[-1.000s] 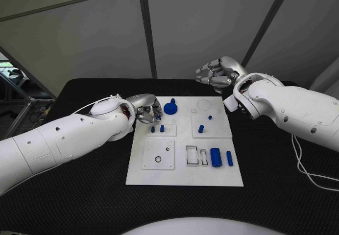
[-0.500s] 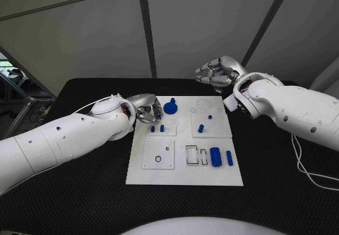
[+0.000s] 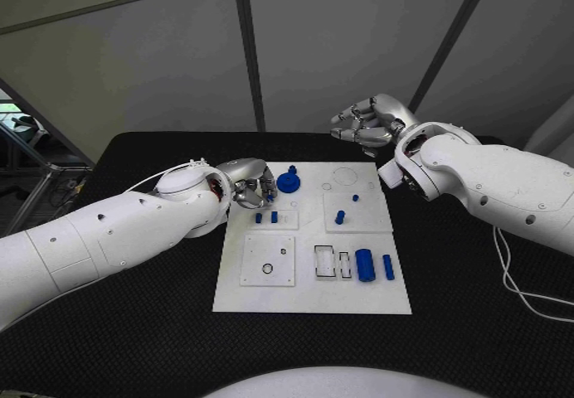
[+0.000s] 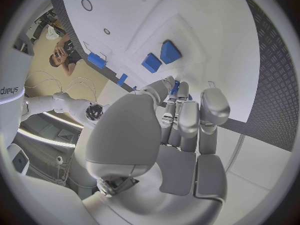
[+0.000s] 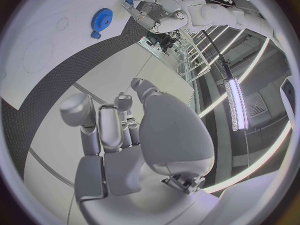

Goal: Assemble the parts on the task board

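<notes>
The white task board (image 3: 313,292) lies in the middle of the black table. A blue gear (image 3: 289,181) stands near its far left corner, also seen as the gear (image 5: 100,21) in the right wrist view. My left hand (image 3: 251,189) hovers at the board's left edge right beside the gear, fingers curled in; a sliver of blue (image 4: 177,87) shows past its fingertips (image 4: 211,102), and I cannot tell whether they touch. My right hand (image 3: 371,120) is raised behind the board's far edge, fingers curled on nothing (image 5: 119,135). Two small blue pegs (image 3: 265,218) stand close to the left hand.
More blue parts sit on the board: a peg (image 3: 340,218), a tiny piece (image 3: 355,198), a thick cylinder (image 3: 365,265) and a thin pin (image 3: 387,266) at the right. A square plate with holes (image 3: 268,260) and open slots (image 3: 325,262) lie nearer me. A cable (image 3: 514,282) trails at the right.
</notes>
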Tool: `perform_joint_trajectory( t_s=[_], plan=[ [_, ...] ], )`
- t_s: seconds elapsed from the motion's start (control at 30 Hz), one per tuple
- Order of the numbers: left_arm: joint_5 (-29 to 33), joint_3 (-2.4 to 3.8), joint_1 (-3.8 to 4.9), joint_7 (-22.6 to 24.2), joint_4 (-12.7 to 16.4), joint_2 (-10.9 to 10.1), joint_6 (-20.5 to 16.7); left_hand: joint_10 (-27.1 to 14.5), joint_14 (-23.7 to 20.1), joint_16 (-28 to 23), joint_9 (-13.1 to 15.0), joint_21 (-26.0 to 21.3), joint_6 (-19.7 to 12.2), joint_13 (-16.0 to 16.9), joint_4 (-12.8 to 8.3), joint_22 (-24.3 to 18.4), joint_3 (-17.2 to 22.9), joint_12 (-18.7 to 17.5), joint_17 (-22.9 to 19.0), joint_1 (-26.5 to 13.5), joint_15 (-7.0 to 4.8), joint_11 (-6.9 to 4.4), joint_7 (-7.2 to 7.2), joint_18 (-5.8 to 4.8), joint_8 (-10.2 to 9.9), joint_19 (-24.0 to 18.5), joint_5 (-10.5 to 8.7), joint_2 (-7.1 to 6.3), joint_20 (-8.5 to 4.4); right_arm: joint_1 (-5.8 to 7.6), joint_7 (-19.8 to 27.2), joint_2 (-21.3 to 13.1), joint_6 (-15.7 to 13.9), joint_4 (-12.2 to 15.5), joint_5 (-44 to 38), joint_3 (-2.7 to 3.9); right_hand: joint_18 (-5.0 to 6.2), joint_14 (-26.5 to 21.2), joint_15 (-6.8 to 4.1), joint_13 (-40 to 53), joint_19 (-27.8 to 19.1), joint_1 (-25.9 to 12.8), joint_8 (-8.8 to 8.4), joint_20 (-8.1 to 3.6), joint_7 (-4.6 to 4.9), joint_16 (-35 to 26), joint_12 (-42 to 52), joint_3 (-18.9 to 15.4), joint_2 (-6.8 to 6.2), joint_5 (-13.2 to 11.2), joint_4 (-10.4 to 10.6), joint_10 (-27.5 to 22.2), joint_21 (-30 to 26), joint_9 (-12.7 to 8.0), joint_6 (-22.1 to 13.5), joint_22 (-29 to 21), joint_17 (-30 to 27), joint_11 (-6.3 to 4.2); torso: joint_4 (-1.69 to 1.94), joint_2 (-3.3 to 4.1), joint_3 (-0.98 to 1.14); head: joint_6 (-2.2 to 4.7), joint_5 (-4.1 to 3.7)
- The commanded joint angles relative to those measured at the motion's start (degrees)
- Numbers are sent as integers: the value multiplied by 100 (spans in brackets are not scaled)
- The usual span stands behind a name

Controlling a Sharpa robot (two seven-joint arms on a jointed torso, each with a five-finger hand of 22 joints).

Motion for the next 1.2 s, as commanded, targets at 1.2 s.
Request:
perform_joint_trajectory(
  t_s=[1.2],
  plan=[
    [15,4,4,-131,-60,18,154,41,-52,-24,-305,-174,-823,7,52,-27,6,-202,-150,-297,-11,22,68,-503,-678,-44,-46,-204,13,9,2,-5,22,-10,3,3,41,99,-41,-21,-44,-38,28,-6,2,-54,0,52,3,62,7,-2,-50,-8,8,-30,-18,-1,6,-1,-3,-30,-14]
  ],
)
